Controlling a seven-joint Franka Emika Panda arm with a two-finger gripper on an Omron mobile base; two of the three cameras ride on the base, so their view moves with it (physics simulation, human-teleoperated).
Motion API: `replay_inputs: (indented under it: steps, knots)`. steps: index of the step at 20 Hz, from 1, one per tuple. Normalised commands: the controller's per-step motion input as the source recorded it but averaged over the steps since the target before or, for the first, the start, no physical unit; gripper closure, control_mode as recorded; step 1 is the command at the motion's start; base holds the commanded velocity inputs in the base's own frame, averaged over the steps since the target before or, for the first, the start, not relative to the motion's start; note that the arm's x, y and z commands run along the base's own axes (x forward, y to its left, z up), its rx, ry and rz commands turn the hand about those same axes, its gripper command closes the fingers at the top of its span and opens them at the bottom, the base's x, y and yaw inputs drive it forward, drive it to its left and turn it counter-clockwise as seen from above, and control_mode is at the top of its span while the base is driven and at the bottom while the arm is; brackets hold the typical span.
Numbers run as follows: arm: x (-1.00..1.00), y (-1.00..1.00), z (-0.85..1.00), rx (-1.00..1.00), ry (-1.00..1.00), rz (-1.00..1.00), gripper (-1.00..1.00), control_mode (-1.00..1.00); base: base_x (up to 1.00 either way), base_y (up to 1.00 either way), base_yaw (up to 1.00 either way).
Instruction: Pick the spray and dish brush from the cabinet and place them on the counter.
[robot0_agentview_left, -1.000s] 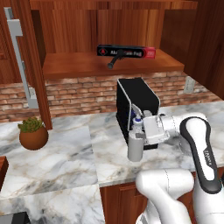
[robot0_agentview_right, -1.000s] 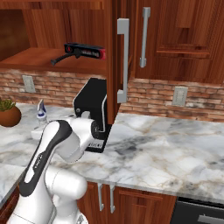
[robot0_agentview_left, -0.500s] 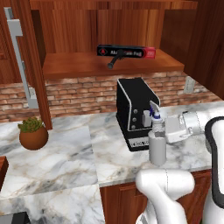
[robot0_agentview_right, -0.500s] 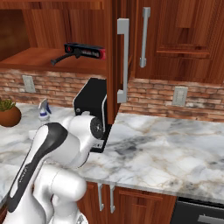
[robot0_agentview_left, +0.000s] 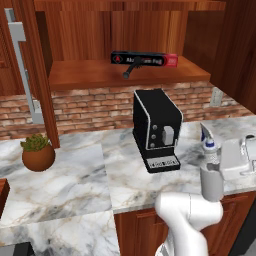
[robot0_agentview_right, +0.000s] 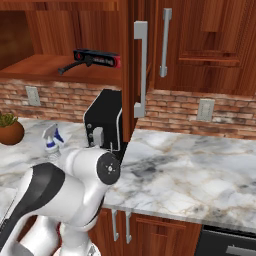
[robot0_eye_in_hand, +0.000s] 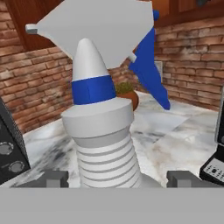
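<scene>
The gripper (robot0_eye_in_hand: 118, 179) is clamped on the spray (robot0_eye_in_hand: 103, 131), jaws set wide around its body to keep it upright for set-down. The bottle hangs at the front edge of the counter (robot0_agentview_left: 75, 170), right of the coffee machine (robot0_agentview_left: 155, 125). Body pale grey, ribbed neck, blue collar, white trigger head. The dish brush (robot0_agentview_left: 129, 71) lies on the cabinet (robot0_agentview_left: 90, 75) shelf

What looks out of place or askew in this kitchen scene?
The slim black dish brush lies slanted on the wooden cabinet shelf, its end just short of the front edge, beside a long black-and-red box. The pale grey spray bottle stands upright over the marble counter's front edge. Nothing spilled.
</scene>
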Motion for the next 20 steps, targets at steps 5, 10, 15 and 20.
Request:
replay_inputs:
  steps: [5,10,15,20]
  knots:
    - [-0.68,-0.24,-0.39,0.0,-0.19,-0.32,1.0,-1.0,0.0,0.0,0.0]
    - [-0.17,-0.32,-0.42,-0.01,-0.11,-0.33,1.0,-1.0,0.0,0.0,0.0]
    - [0.0,-0.24,-0.44,0.0,-0.15,-0.25,1.0,-1.0,0.0,0.0,0.0]
    - [0.0,-0.23,-0.48,0.0,-0.19,-0.2,1.0,-1.0,0.0,0.0,0.0]
